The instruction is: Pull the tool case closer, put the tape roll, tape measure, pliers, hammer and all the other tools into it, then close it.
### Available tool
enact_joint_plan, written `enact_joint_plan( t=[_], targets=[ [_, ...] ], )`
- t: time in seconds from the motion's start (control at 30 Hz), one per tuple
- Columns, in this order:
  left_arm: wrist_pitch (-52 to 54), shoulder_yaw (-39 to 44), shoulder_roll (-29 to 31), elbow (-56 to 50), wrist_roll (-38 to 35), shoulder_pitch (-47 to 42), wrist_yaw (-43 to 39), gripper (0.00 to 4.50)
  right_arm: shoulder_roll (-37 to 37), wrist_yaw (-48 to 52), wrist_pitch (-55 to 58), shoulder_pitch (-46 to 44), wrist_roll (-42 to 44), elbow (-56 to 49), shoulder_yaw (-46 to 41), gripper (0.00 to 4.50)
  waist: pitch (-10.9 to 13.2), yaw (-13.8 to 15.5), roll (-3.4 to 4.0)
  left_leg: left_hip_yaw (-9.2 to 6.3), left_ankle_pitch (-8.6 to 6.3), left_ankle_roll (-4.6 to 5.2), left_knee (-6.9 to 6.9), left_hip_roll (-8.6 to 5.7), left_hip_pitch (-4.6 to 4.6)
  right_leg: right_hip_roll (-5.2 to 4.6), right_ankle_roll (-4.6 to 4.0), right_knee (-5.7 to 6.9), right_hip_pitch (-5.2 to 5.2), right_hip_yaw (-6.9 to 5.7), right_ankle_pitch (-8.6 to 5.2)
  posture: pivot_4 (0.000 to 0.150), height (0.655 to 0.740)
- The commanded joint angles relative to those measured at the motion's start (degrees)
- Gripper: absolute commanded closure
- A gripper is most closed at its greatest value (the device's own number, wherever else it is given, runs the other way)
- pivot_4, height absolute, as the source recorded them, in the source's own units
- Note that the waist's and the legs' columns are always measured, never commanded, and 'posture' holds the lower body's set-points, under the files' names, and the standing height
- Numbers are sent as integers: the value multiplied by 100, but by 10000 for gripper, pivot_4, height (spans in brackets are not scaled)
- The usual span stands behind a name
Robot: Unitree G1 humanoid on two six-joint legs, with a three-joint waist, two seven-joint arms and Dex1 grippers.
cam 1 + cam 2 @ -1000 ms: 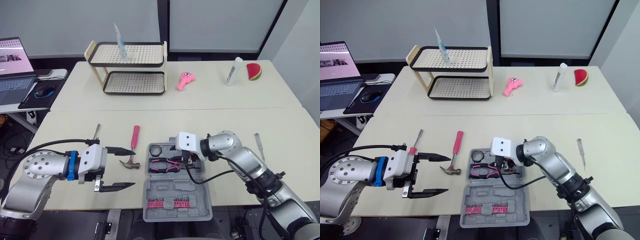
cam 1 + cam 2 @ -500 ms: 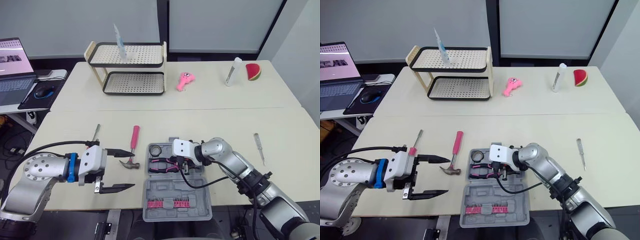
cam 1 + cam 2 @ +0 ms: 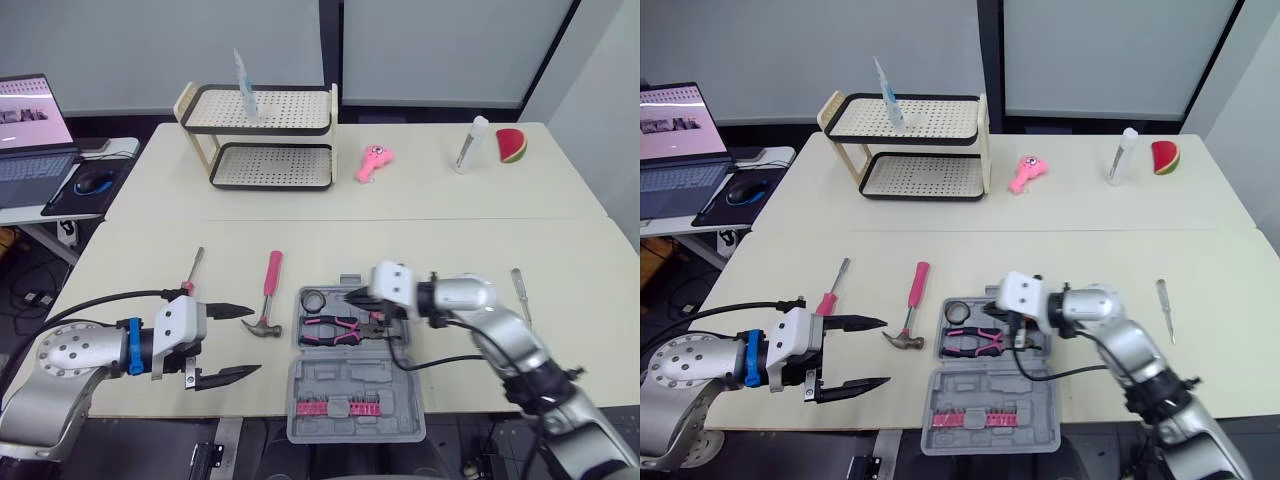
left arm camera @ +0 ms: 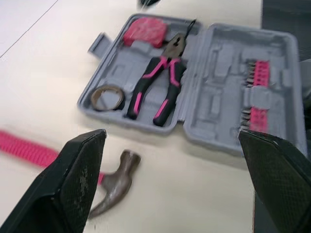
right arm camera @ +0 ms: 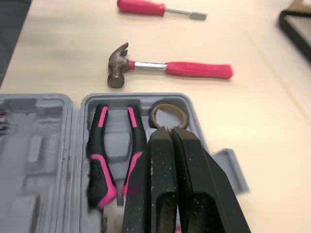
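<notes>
Taking tool case next: lower left gripper point(image 3: 256, 340), spread wide, to its left side, leaving hammer with slim pink handle and dark steel claw head, near front edge of table point(image 3: 450, 240), just left of case point(image 3: 355, 385). Bring right gripper point(image 5: 171, 133), pinched shut and apparently empty, to right side of moulded grey plastic case holding pliers point(image 3: 335, 327), tape roll point(image 3: 313, 299).

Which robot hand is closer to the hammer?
Left. The left gripper is open right beside the head of the hammer. The right gripper is farther away, over the open tool case.
</notes>
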Motion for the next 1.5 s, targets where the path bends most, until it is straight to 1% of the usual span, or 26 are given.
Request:
enact_joint_plan(
  t=[0.03,0.07,0.2,0.33,0.47,0.63,0.77,1.07,1.5],
  targets=[
    [-86,-21,-92,-10,157,66,157,3808,-659,349,105,511,479,-553,-686,45000,0,-10,0,1,0,0,0,0,0,0,0,0,0,0,0,1500,7356],
    [-86,-68,-129,18,195,87,181,5782,-865,418,125,707,560,-603,-835,45000,0,-17,0,2,0,0,0,0,0,0,0,2,0,2,0,1500,7356],
    [-173,-449,-280,275,573,73,294,18796,-1546,510,-158,1479,342,-476,-1025,45000,0,-32,0,2,0,1,-3,6,6,6,0,3,5,3,0,1500,7356],
    [-336,-776,-427,640,930,-102,412,32241,-1640,362,-338,1758,123,-323,-902,45000,0,-60,-1,9,-1,1,-4,9,12,11,0,6,8,7,0,1500,7356],
    [-552,-1196,-692,1154,1316,-477,527,44699,-1526,211,-590,1759,-282,44,-546,45000,-1,-32,-3,7,0,1,0,6,23,10,0,4,20,4,0,1500,7356],
    [-732,-1618,-972,1579,1683,-771,671,44699,-1369,80,-692,1552,-578,451,-231,45000,-1,-31,-3,10,0,1,-1,4,21,7,0,0,20,5,0,1500,7356],
    [-794,-1861,-1143,1717,1870,-907,759,44699,-1245,56,-775,1504,-663,612,-60,45000,-1,-31,-3,8,0,1,0,5,22,7,0,2,19,4,0,1500,7356],
    [-896,-2136,-1383,1905,2087,-1246,857,44699,-929,-13,-965,1257,-844,932,261,45000,-3,-31,-3,6,0,0,1,5,26,8,0,3,25,2,0,1500,7356],
    [-1025,-2462,-1681,2040,2320,-1591,864,44699,-623,46,-1212,1013,-904,1180,426,45000,-11,-12,0,5,0,0,3,2,40,6,0,0,43,-1,0,1500,7356]
  ],
)
